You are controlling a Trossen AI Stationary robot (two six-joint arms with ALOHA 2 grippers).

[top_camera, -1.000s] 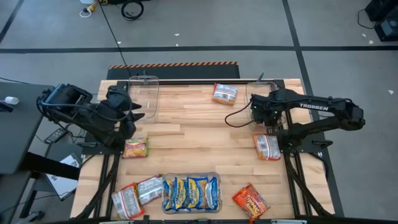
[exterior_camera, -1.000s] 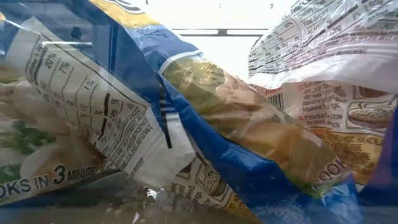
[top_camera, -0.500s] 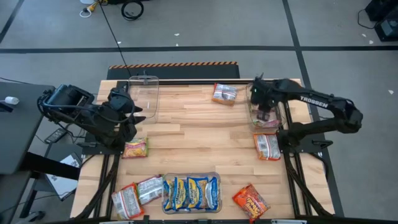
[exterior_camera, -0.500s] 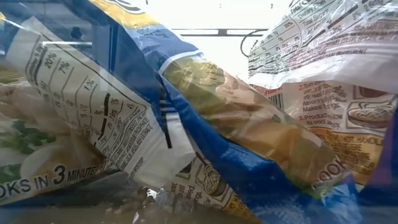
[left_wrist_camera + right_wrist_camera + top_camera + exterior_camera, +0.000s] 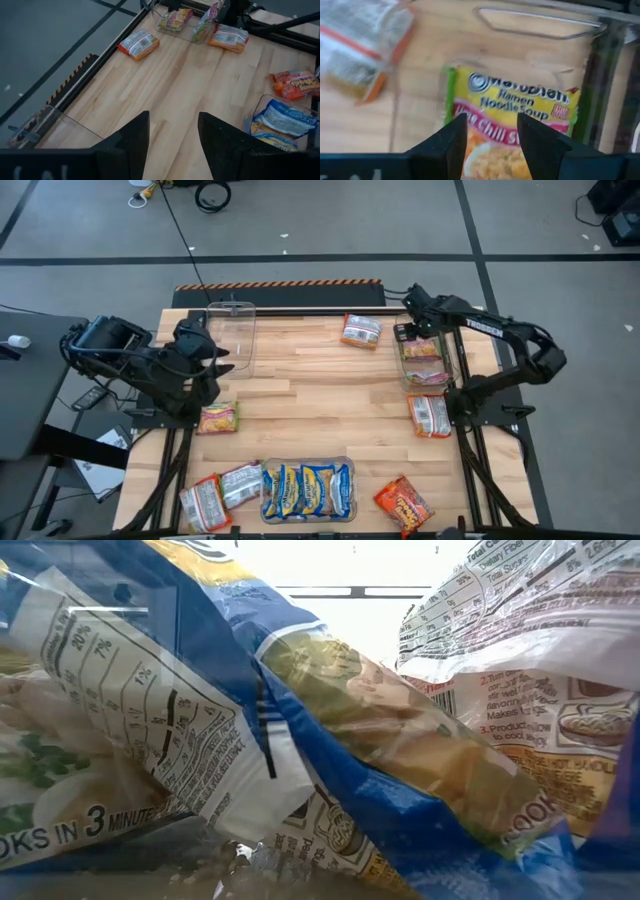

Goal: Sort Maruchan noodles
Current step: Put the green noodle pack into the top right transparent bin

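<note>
The Maruchan noodles lie about the table. Two green-and-pink packets (image 5: 422, 350) are in the clear bin (image 5: 403, 370) at the far right: one lies flat (image 5: 512, 107), one leans on edge (image 5: 207, 15). My right gripper (image 5: 491, 135) hangs open just above the flat one, fingers pointing down; whether it touches I cannot tell. Blue-and-yellow packets (image 5: 307, 490) fill the near bin. Loose packets: orange (image 5: 361, 330), orange-silver (image 5: 430, 416), orange-red (image 5: 403, 502), green-pink (image 5: 217, 418), two near left (image 5: 220, 495). My left gripper (image 5: 172, 135) is open, raised over the left side.
Another clear bin (image 5: 232, 330) stands at the far left, just beyond my left gripper. The low view is filled by the blue-and-yellow packets (image 5: 330, 740) close against the camera. Bare wood (image 5: 320, 400) spreads across the table's middle.
My right gripper has gone toward the table's far edge, from the right bin's near end to over its far half, rolling its wrist as it went. A green-and-pink packet now shows lying flat in that half of the bin.
</note>
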